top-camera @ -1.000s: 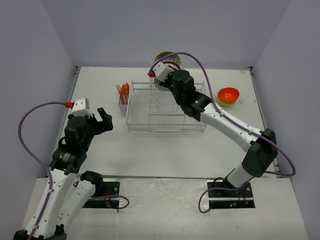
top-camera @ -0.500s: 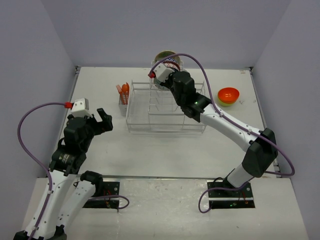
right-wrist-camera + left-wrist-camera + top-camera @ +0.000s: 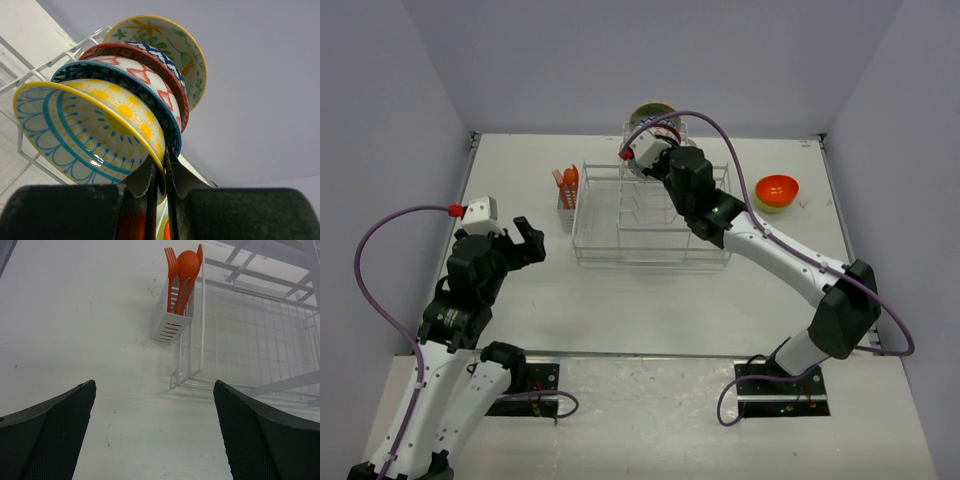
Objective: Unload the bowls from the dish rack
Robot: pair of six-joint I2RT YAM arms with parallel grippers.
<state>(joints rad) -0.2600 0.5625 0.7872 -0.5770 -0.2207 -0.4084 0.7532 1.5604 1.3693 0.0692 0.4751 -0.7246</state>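
Status: we see right fingers (image 3: 141,181) pinching rim of yellow-rimmed bowl (image 3: 90,130) in dish rack (image 3: 620,242) (left fingers (image 3: 55,425) spread over tabletop (image 3: 75,315)).

Right arm (image 3: 760,240) blocks most of the racked bowls (image 3: 650,112) from above; the yellow-rimmed bowl (image 3: 85,125) dips its rim inside the right tool (image 3: 161,170); the dish rack (image 3: 202,320) runs off the left wrist view.

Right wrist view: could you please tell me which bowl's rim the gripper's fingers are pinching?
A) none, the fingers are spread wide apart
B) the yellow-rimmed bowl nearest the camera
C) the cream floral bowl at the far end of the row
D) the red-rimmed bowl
B: the right gripper has its fingers almost together, and the lower rim of the yellow-rimmed bowl runs down between them.
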